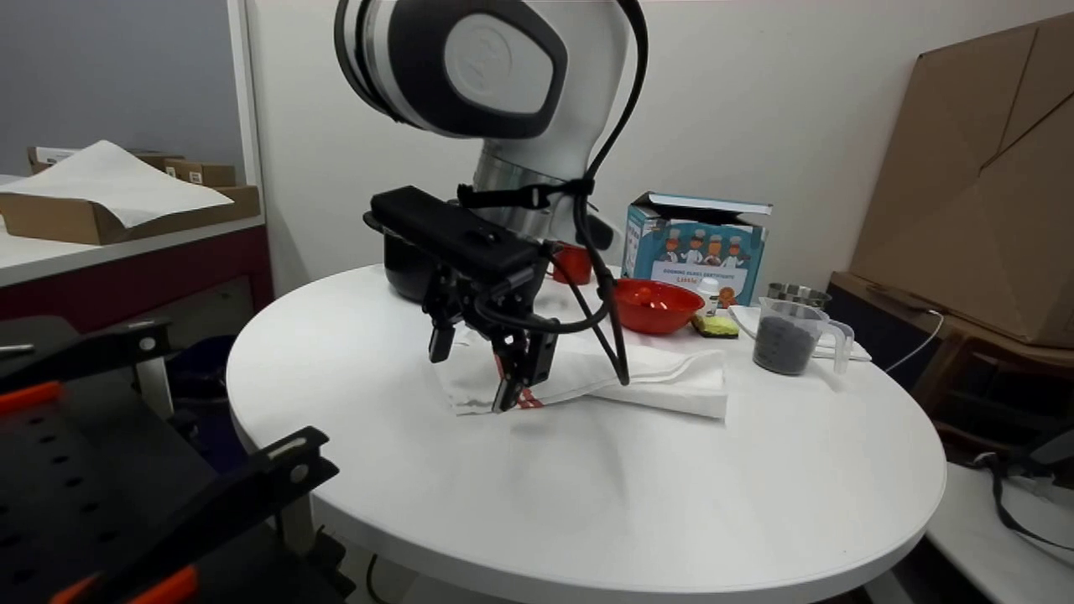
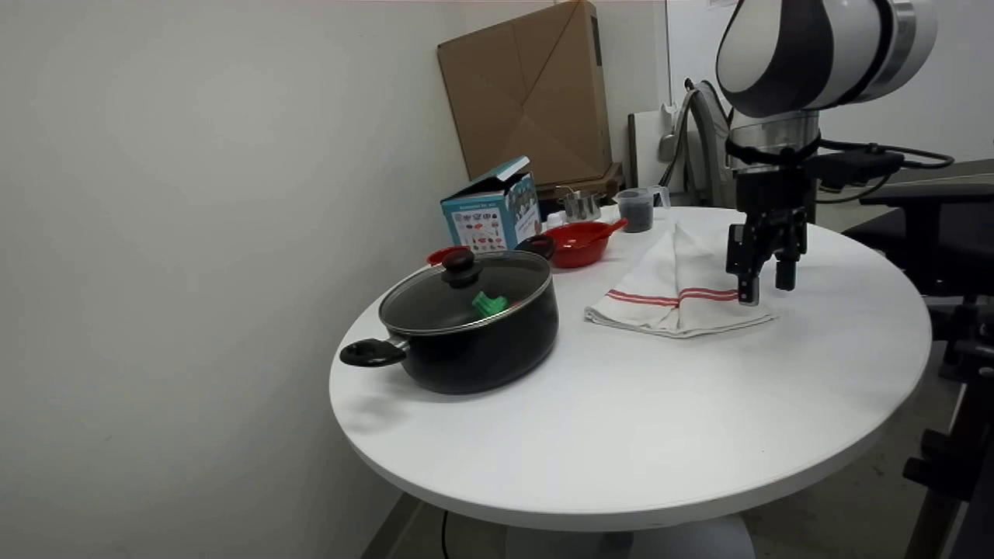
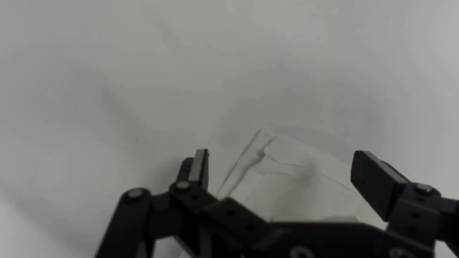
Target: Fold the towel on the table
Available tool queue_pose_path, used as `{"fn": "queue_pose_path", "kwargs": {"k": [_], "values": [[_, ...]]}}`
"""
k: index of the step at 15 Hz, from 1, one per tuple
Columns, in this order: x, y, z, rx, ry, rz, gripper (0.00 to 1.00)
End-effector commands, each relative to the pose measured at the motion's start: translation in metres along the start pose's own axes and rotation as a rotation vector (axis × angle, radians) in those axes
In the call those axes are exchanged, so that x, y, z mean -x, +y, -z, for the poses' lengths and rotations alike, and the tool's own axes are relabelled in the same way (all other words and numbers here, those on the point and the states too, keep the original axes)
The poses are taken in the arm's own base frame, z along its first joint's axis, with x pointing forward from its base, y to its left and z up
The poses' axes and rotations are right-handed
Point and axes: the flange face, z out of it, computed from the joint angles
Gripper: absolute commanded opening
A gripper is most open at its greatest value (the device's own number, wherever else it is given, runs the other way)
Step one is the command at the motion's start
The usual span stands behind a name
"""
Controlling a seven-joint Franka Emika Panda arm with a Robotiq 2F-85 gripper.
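The white towel (image 1: 654,382) with red stripes lies folded over in layers on the round white table (image 1: 671,503). In an exterior view the towel (image 2: 656,272) shows its striped end toward the camera, with a crease down the middle. My gripper (image 1: 474,369) is open and points down just over the striped end, and it also shows there (image 2: 766,282). In the wrist view a corner of the towel (image 3: 294,182) lies between the spread fingers of the gripper (image 3: 280,157), with nothing pinched. I cannot tell whether a fingertip touches the cloth.
A black pot (image 2: 474,349) with a glass lid stands beside the towel. A red bowl (image 1: 654,307), a yellow sponge (image 1: 716,326), a measuring cup (image 1: 787,340) and a blue box (image 1: 696,252) stand behind it. A red cup (image 1: 572,264) is near the pot.
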Motion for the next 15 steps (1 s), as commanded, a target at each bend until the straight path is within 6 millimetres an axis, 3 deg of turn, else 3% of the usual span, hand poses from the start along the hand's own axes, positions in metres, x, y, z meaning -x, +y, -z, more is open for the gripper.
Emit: {"fn": "queue_pose_path", "kwargs": {"k": [1, 2, 10, 13, 15], "values": [[-0.009, 0.002, -0.011, 0.005, -0.028, -0.006, 0.86], [-0.009, 0.003, -0.013, 0.006, -0.031, -0.005, 0.72], [-0.014, 0.006, -0.018, 0.025, -0.027, -0.002, 0.12], [-0.012, -0.001, -0.014, 0.020, -0.025, 0.010, 0.06], [-0.003, -0.007, -0.007, 0.002, -0.028, 0.028, 0.09]]}}
